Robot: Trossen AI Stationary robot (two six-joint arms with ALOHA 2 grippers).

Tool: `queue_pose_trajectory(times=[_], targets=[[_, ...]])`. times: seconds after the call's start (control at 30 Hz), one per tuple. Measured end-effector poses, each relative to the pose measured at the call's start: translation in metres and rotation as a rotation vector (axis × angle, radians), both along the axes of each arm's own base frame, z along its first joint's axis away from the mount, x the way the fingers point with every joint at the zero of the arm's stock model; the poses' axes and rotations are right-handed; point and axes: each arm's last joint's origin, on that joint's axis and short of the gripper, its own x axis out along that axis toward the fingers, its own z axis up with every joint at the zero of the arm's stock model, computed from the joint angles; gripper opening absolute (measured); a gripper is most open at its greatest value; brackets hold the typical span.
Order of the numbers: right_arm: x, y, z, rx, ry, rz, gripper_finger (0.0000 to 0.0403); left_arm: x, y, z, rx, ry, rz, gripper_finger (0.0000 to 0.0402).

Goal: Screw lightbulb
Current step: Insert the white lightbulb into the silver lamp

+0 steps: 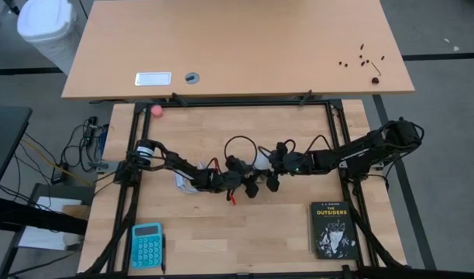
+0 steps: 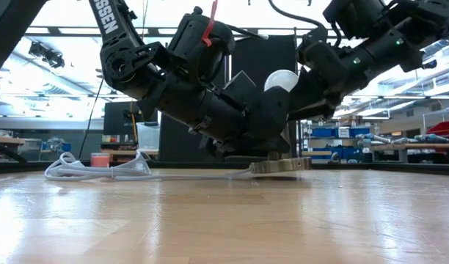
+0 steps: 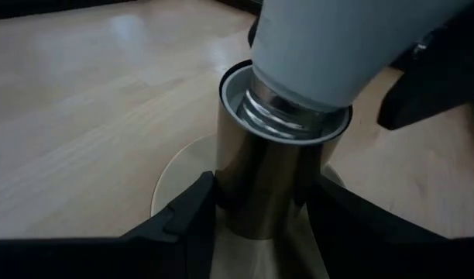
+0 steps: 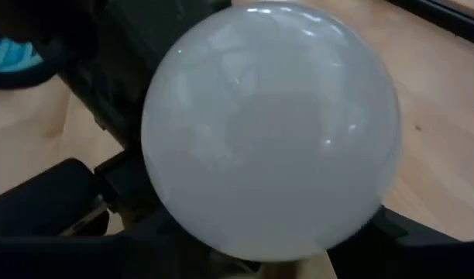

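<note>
One lightbulb (image 1: 261,159), one metal socket (image 3: 272,182) with one white cord (image 2: 100,171), one book (image 1: 332,229) at five o'clock, one blue calculator (image 1: 147,245) at seven, one pink ball (image 1: 156,111), two arms.

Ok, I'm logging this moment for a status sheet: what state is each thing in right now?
lightbulb: tilted, screw base entering the socket mouth, threads still showing.
socket: upright on its round base.
left gripper: shut on the socket.
right gripper: shut on the lightbulb.
white cord: lying loose on the table.
book: closed, flat.
calculator: lying flat.
</note>
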Motion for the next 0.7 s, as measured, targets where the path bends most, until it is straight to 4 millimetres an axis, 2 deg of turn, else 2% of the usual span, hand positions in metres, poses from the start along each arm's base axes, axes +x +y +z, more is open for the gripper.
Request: queue_pose_trajectory(times=[0.3,0.5,0.7], targets=[[0.000,0.002,0.000,0.039,-0.007,0.019,0.0224,0.000,0.000,0.000,-0.008,-0.004,0.007,0.0188],[-0.003,0.004,0.001,0.025,0.032,0.066,0.0246,0.000,0.000,-0.001,-0.010,0.001,0.004,0.0188],[-0.011,0.003,0.011,0.017,0.042,0.081,0.0269,0.000,0.000,0.000,-0.011,-0.006,0.006,0.0188]])
